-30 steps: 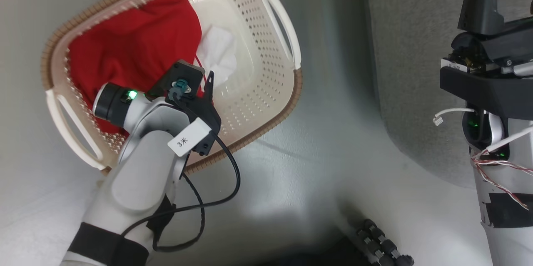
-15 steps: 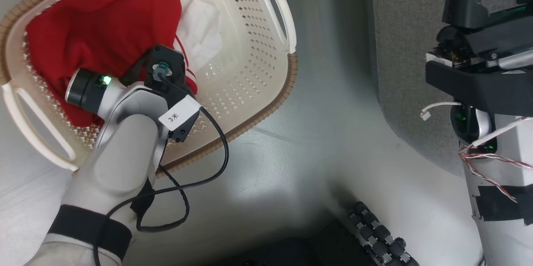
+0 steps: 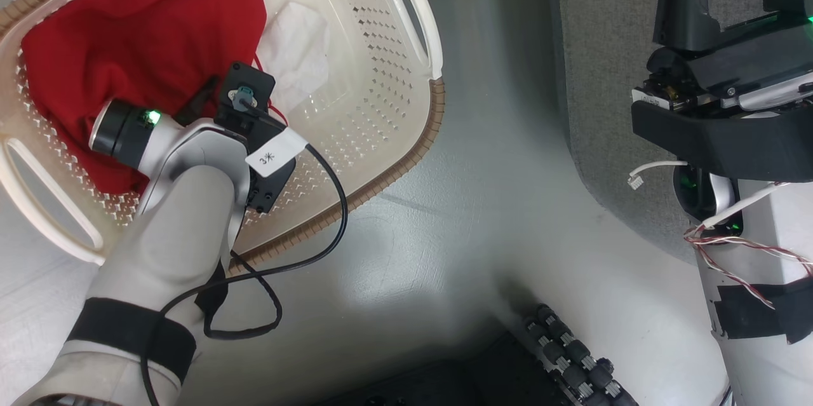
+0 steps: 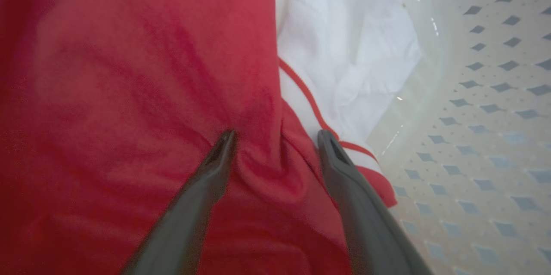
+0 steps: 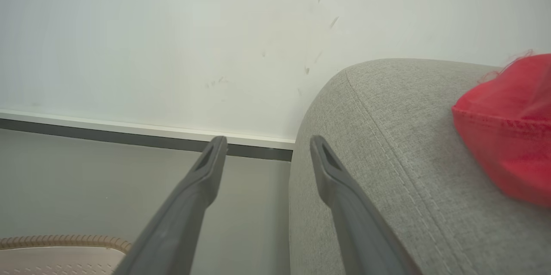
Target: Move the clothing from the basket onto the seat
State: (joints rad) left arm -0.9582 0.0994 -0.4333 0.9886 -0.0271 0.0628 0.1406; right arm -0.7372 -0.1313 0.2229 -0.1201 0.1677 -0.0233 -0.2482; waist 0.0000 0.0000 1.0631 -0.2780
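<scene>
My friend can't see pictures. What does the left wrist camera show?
The left gripper is open, with the tips of its two dark fingers on a crumpled red garment with white trim. The garment lies in a cream basket with small holes.

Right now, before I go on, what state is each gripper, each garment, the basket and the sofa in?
basket, upright on the floor, two garments inside.
sofa, one garment on it.
basket garments, crumpled, not gripped.
sofa garment, lying on the sofa.
left gripper, open, tips against the red basket garment.
right gripper, open, empty.
</scene>
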